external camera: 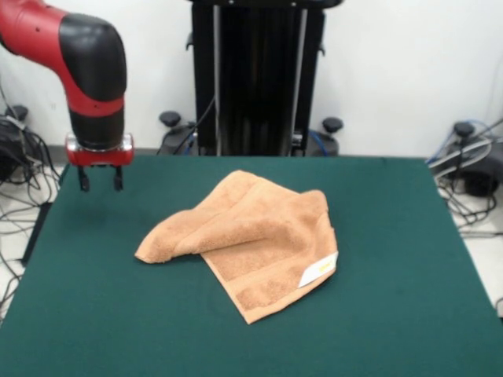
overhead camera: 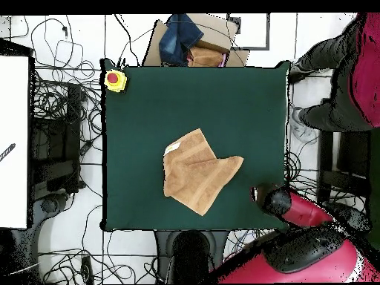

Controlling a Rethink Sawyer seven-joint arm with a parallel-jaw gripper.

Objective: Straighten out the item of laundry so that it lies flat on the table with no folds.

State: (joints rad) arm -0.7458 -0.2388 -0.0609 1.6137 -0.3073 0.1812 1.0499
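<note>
The big dark green felt-covered table [external camera: 94, 330] is filling the bottom of the front view, and nothing is lying on that nearest part. A little above it, near the middle of the frame, the small peach-orange fluffy towel [external camera: 247, 236] is resting on the green cover. It is not lying flat. One part is folding over the rest and is making a long flap that is pointing toward the left of the frame. A corner is sticking out toward the bottom of the frame, and a small white label [external camera: 318, 271] is showing at the towel's right side. In the overhead view the towel [overhead camera: 199, 172] is sitting close to the middle of the table [overhead camera: 141, 96] and is looking like a crooked shape, not a neat square. The red and black robot arm's gripper [external camera: 100, 179] is hanging in the upper left of the front view, well apart from the towel and touching nothing. Its two short black fingers [external camera: 82, 181] are standing spread with a gap between them, and they are holding nothing. So the job is looking like it is only starting: the folded flap is waiting to be pulled open, and the whole towel is needing to be smoothed out.
</note>
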